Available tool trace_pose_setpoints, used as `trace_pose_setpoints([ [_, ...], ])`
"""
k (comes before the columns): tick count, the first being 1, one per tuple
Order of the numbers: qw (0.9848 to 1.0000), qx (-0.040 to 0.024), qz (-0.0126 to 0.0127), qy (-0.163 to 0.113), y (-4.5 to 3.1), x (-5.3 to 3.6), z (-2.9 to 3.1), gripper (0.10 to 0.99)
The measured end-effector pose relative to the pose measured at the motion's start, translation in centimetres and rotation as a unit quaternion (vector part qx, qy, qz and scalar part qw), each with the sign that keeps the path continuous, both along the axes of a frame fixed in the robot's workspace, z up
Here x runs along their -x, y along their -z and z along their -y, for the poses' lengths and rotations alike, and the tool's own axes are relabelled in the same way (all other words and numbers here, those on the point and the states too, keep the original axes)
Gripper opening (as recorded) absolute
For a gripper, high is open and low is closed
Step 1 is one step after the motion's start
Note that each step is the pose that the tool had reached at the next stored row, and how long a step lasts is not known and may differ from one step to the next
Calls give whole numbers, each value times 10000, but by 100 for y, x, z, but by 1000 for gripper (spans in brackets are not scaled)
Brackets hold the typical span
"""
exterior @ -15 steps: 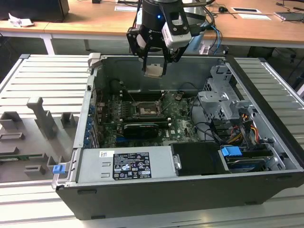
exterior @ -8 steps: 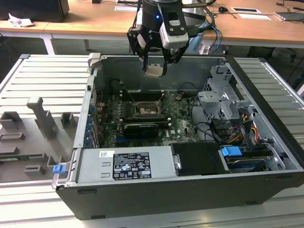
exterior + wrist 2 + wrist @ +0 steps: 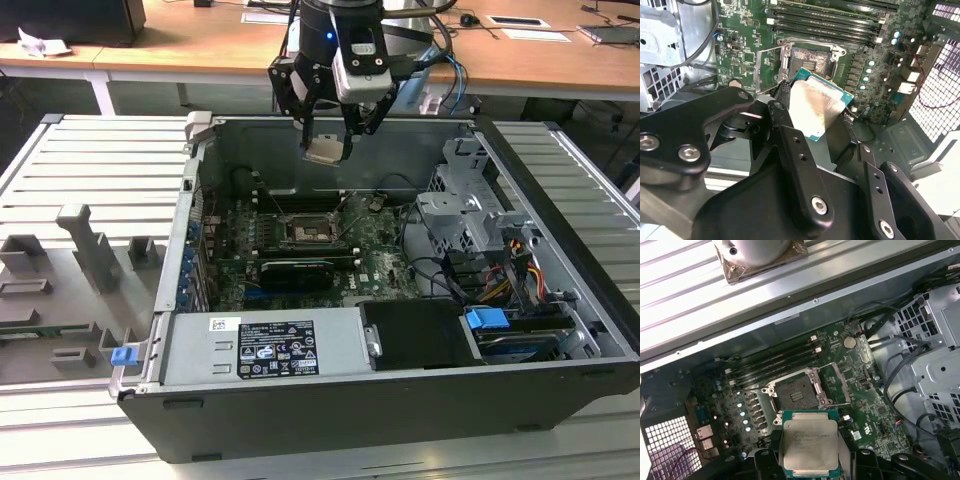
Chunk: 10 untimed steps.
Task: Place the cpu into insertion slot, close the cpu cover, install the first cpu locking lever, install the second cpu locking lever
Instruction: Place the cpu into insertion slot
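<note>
In the exterior view I have the gripper [image 3: 327, 147] pinching the cpu [image 3: 325, 153] by two opposite edges, hanging in the air above the open computer case [image 3: 560, 200], near the wall beside the memory slots [image 3: 300, 200]. The insertion slot [image 3: 305, 232] lies lower on the green motherboard [image 3: 385, 255], uncovered, its dark contact field showing; the chip is well clear of it

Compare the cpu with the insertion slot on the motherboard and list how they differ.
Position: the cpu hangs clamped in the gripper above the board, while the insertion slot sits fixed in the green motherboard.
Look: the cpu shows a pale silver top, while the insertion slot is a dark recess with a metal rim.
Shared: both are square and look alike in footprint.
</note>
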<state>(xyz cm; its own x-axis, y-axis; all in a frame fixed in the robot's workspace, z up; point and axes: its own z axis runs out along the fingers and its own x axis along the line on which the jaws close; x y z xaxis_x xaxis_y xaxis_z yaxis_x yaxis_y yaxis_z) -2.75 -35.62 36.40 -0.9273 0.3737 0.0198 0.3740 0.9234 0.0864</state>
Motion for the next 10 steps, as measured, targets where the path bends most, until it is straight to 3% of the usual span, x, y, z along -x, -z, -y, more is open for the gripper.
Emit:
trace_pose_setpoints([
  [10,9991,0,0,422,8,0,0,529],
])
